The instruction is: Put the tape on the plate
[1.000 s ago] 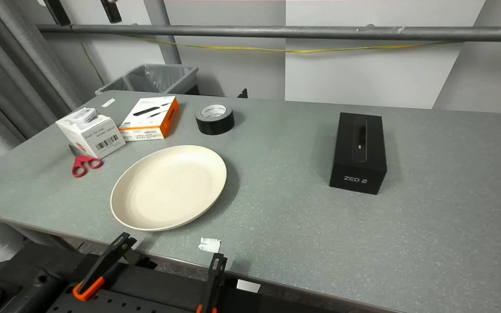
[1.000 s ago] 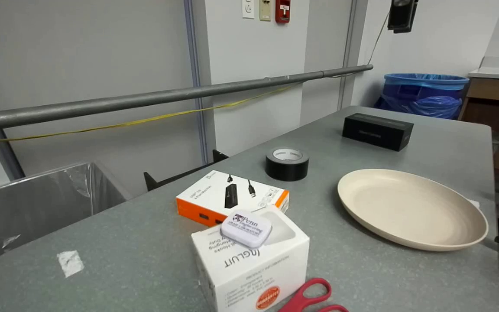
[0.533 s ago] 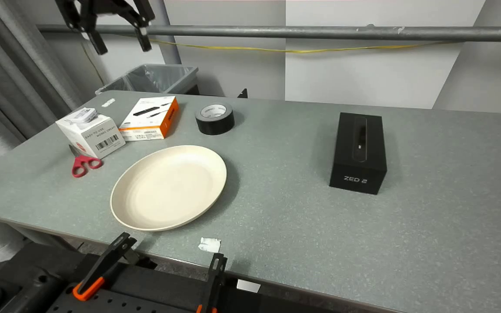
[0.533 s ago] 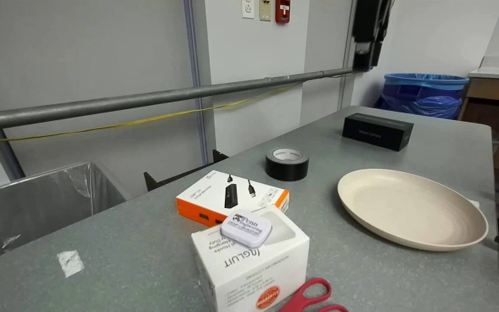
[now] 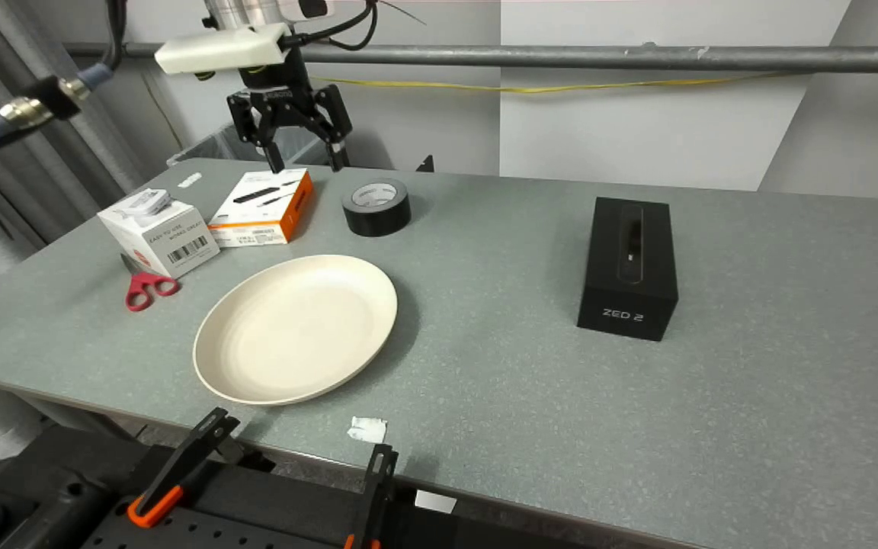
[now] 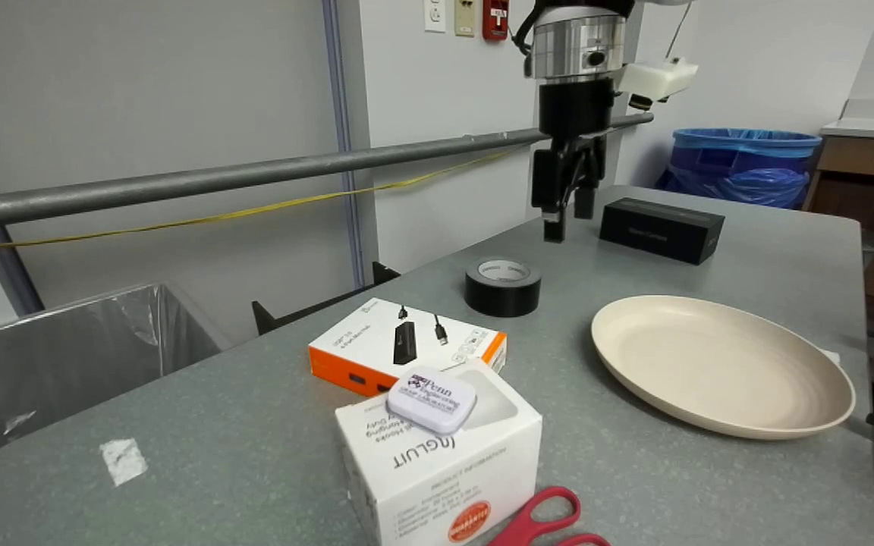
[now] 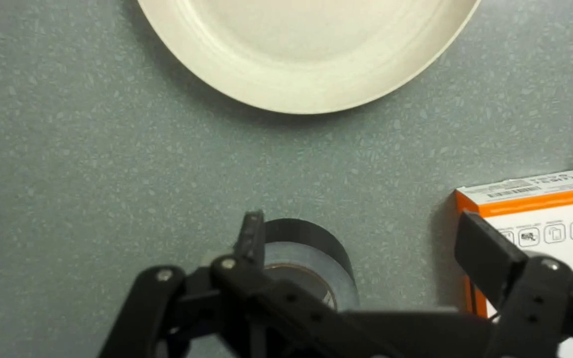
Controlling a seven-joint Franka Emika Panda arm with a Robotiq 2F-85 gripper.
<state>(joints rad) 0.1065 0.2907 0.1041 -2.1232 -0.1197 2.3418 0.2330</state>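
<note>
The tape is a black roll lying flat on the table behind the plate. It also shows in an exterior view. The cream plate lies flat and bare, also in an exterior view. My gripper is open and empty, pointing down above the table near the tape, as an exterior view also shows. In the wrist view the tape lies partly behind the left finger of the gripper, its lower part hidden. The plate's near rim is at the top.
A white-and-orange box stands beside the tape, partly behind my right finger in the wrist view. A white box with a small tin and red scissors are left of the plate. A long black box lies at the right.
My gripper has come down from the top edge of the views toward the table and the tape, moving right in an exterior view. It stays open. The tape and plate have not moved.
</note>
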